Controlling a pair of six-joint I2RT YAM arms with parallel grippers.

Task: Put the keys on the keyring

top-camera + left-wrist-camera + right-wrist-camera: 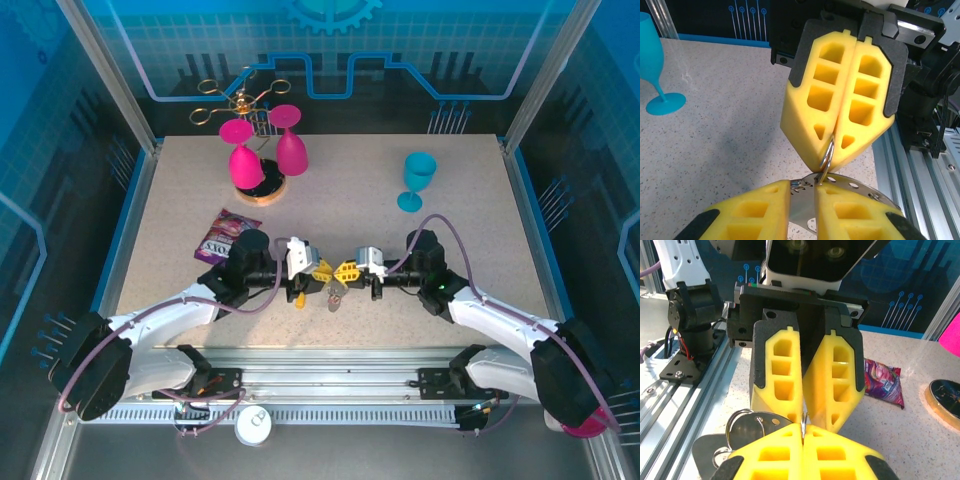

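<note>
Top external view: just toward 6 o'clock from the middle of the speckled beige counter point(450, 260), the left pincer point(322, 270) and the right pincer point(347, 271), both with yellow foam fingers, point at each other, tips almost touching. A small bunch of grey metal hangs under the meeting point, too small to read here. At 9 o'clock from it sits a small orange-yellow object point(300, 297), too small to identify.

Left wrist view: the right pincer is fully closed, nipping a thin silver metal keyring point(826, 158) between its tips. The ring hangs down to a flat silver metal plate point(801, 210), which hangs below the left pincer's part-open fingers.

Right wrist view: more silver rings and flat metal pieces dangle at 8 o'clock from the closed right tips.

Far across the counter, a teal plastic goblet point(417, 180) stands upright at 1 o'clock. Two pink goblets point(247, 165) hang upside down on a gold wire rack at 11 o'clock. A purple foil packet point(225, 235) lies at 9 o'clock.
</note>
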